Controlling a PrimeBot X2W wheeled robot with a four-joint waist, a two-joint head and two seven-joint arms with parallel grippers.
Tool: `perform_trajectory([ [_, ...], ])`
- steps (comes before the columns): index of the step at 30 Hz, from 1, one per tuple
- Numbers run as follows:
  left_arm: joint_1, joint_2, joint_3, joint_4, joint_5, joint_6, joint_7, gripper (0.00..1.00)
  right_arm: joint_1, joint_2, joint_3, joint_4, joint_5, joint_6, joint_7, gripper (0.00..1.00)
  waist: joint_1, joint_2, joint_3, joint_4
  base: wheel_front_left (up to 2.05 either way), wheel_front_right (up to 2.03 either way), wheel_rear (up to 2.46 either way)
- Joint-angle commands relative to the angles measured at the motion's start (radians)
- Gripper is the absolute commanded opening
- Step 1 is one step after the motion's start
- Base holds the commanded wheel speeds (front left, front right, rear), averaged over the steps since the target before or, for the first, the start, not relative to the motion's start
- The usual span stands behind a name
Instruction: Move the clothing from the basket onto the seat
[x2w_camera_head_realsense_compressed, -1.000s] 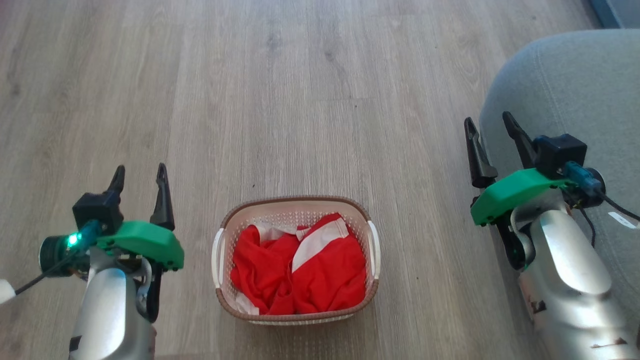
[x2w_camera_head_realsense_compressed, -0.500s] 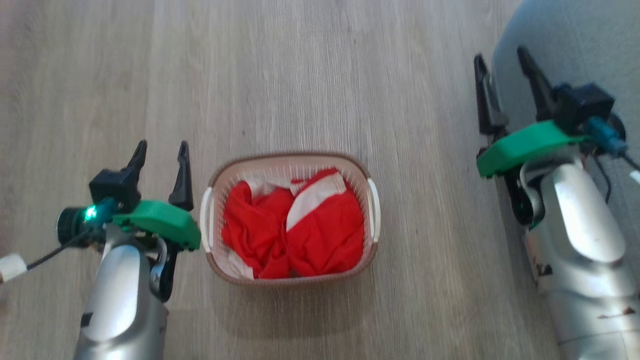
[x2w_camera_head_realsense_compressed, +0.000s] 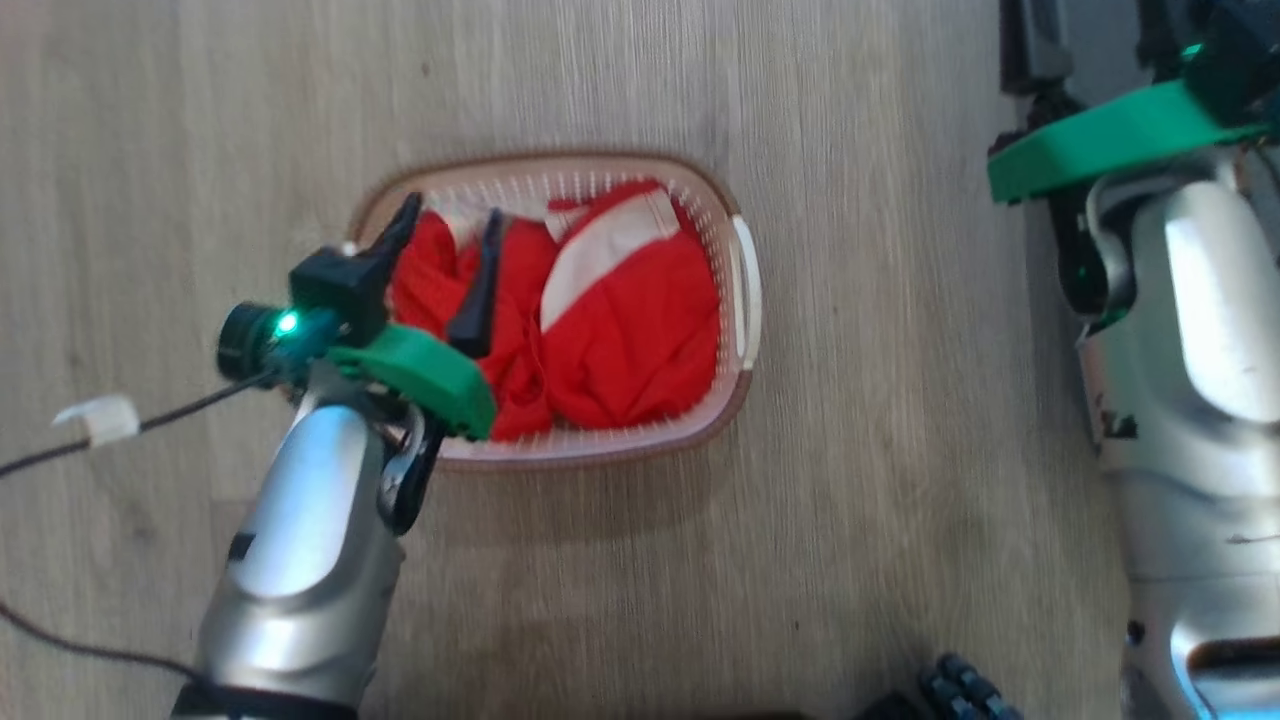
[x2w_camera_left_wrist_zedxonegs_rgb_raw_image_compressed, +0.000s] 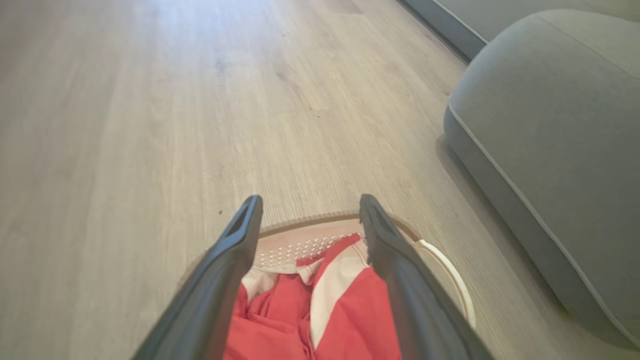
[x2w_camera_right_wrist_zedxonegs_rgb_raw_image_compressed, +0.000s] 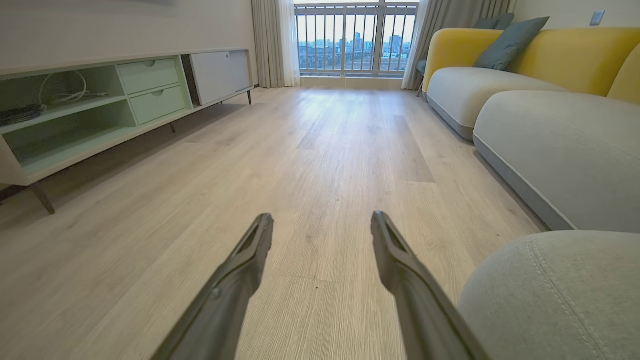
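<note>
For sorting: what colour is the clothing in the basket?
Clothing: red with white panels; head view best.

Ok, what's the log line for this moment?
phase: reach | left gripper: jaws open, above red clothing in basket | right gripper: jaws open, empty, beside seat | transfer: not started

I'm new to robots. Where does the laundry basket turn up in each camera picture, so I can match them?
Head view: the basket sits upper centre on the floor, with the open left gripper over the left part of its clothing.
Left wrist view: bottom centre, its far rim between the gripper's fingers.
Right wrist view: this camera faces floor and the seat instead.
Shared landmark: the wooden floor.
</note>
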Motion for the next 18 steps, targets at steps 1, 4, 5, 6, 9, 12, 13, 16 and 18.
perform_trajectory([
  [1, -0.038, 0.015, -0.009, -0.005, -0.01, -0.004, -0.013, 1.0, -0.029, 0.013, 0.008, -0.043, -0.009, 0.0, -0.009, 1.0, -0.0003, 0.0, 0.102, -0.025, 0.0, 0.0, 0.0],
  [4, -0.08, 0.015, -0.061, 0.042, -0.016, -0.002, -0.013, 1.0, -0.055, 0.01, 0.011, -0.052, -0.012, 0.0, -0.009, 1.0, -0.0003, 0.0, 0.154, -0.037, 0.0, 0.0, 0.0],
  [5, -0.095, 0.015, -0.078, 0.062, -0.017, -0.001, -0.013, 1.0, -0.062, 0.011, 0.013, -0.056, -0.013, 0.0, -0.009, 1.0, -0.0003, 0.0, 0.169, -0.041, 0.0, 0.0, 0.0],
  [6, -0.095, 0.015, -0.078, 0.062, -0.017, -0.001, -0.013, 1.0, -0.062, 0.011, 0.013, -0.056, -0.013, 0.0, -0.009, 1.0, -0.0003, 0.0, 0.169, -0.041, 0.0, 0.0, 0.0],
  [9, -0.145, 0.015, -0.122, 0.128, -0.013, 0.003, -0.013, 1.0, -0.078, 0.014, 0.019, -0.067, -0.017, 0.0, -0.009, 1.0, -0.0003, 0.0, 0.21, -0.051, 0.0, 0.0, 0.0],
  [12, -0.199, 0.015, -0.157, 0.21, -0.004, 0.02, -0.013, 1.0, -0.09, 0.018, 0.032, -0.075, -0.02, 0.0, -0.009, 1.0, -0.0003, 0.0, 0.246, -0.061, 0.0, 0.0, 0.0],
  [13, -0.218, 0.015, -0.17, 0.242, 0.006, 0.027, -0.013, 1.0, -0.094, 0.019, 0.036, -0.077, -0.02, 0.0, -0.009, 1.0, -0.0003, 0.0, 0.256, -0.063, 0.0, 0.0, 0.0],
  [16, -0.275, 0.015, -0.212, 0.353, 0.053, 0.052, -0.013, 1.0, -0.104, 0.022, 0.045, -0.081, -0.019, 0.0, -0.009, 1.0, -0.0003, 0.0, 0.281, -0.068, 0.0, 0.0, 0.0],
  [18, -0.309, 0.015, -0.236, 0.433, 0.084, 0.068, -0.013, 1.0, -0.107, 0.025, 0.05, -0.084, -0.02, 0.0, -0.009, 1.0, -0.0003, 0.0, 0.291, -0.071, 0.0, 0.0, 0.0],
])
